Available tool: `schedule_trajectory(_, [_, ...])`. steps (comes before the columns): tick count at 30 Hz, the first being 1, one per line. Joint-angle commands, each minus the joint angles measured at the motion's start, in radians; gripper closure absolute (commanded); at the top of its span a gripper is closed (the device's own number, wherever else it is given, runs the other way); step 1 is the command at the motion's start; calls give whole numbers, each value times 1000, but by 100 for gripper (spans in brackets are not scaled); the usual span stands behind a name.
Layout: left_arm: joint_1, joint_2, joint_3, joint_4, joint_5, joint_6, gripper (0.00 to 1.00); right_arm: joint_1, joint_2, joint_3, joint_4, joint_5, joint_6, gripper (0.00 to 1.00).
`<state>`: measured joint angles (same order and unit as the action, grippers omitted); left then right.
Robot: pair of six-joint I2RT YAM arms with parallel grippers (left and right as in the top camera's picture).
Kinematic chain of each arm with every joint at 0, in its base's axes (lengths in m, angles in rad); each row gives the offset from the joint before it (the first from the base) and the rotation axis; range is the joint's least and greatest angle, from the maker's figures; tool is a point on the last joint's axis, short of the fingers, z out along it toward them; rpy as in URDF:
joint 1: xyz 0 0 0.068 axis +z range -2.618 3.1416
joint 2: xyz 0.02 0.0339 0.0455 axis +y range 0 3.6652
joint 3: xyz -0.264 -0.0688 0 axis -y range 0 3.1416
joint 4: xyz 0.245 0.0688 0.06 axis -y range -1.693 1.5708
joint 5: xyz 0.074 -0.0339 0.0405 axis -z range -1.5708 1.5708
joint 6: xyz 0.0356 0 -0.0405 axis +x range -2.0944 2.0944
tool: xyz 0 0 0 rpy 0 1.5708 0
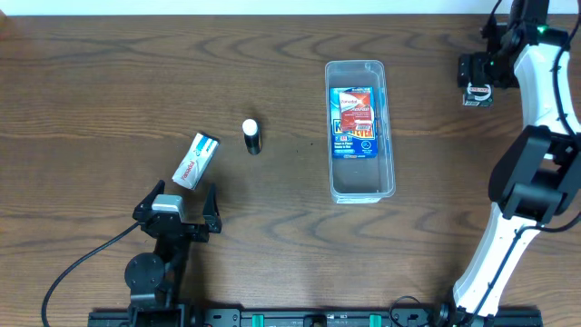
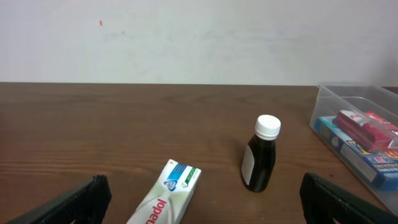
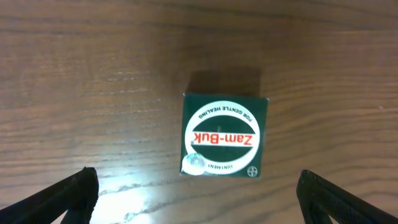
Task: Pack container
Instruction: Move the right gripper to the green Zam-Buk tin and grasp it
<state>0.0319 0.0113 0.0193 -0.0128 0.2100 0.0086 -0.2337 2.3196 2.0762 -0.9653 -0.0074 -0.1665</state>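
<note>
Black fingers point(image 3: 68, 196) of my right gripper point(image 3: 199, 198) stand wide apart, one in each lower corner of the right wrist view, and they hold nothing. Just above them in that frame lies the green Zam-Buk box point(image 3: 224, 137). It sits flat on the wooden table point(image 3: 93, 74) with its round white label up and its sides nearly square to the frame.

I judge the step in hand to be picking up this box. It sits a little right of the frame's centre, so I should shift until it lies evenly between my pads. Then I should come down low, since the box looks shallow, and close on its left and right faces without scraping the wood.

In the overhead view the container point(image 1: 354, 64) lies upper centre, well apart from the box and to its left. A red and blue packet point(image 1: 355, 123) fills the container's upper part, so the bare floor at its lower end looks the better spot to set the box down.

My left gripper point(image 1: 182, 202) is lower left, also wide and empty. A white carton point(image 1: 196, 161) and a dark bottle point(image 1: 251, 137) lie beyond it.
</note>
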Motion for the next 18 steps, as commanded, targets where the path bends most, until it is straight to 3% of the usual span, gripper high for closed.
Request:
schedule_trajectory(1, [4, -1, -15, -37, 11, 17, 2, -19, 42, -5, 12, 4, -11, 1])
schedule_trajectory(18, [4, -1, -15, -37, 11, 18, 2, -45, 131, -5, 49, 0, 4, 3])
